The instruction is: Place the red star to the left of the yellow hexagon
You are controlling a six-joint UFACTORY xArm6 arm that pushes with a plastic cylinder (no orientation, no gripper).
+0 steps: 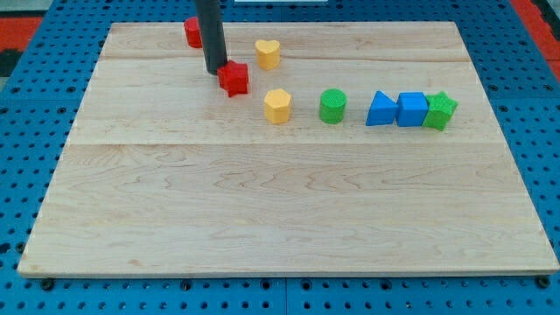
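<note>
The red star [234,79] lies near the view's top, left of centre. The yellow hexagon [278,106] sits just below and to the right of it, a small gap apart. My tip [214,70] is at the red star's upper left edge, touching or nearly touching it. The dark rod rises from there out of the view's top.
A red block [192,32] lies behind the rod at the top. A yellow heart [268,53] is right of the rod. A green cylinder [332,106], a blue triangle [381,109], a blue cube [412,109] and a green star [440,111] form a row to the right.
</note>
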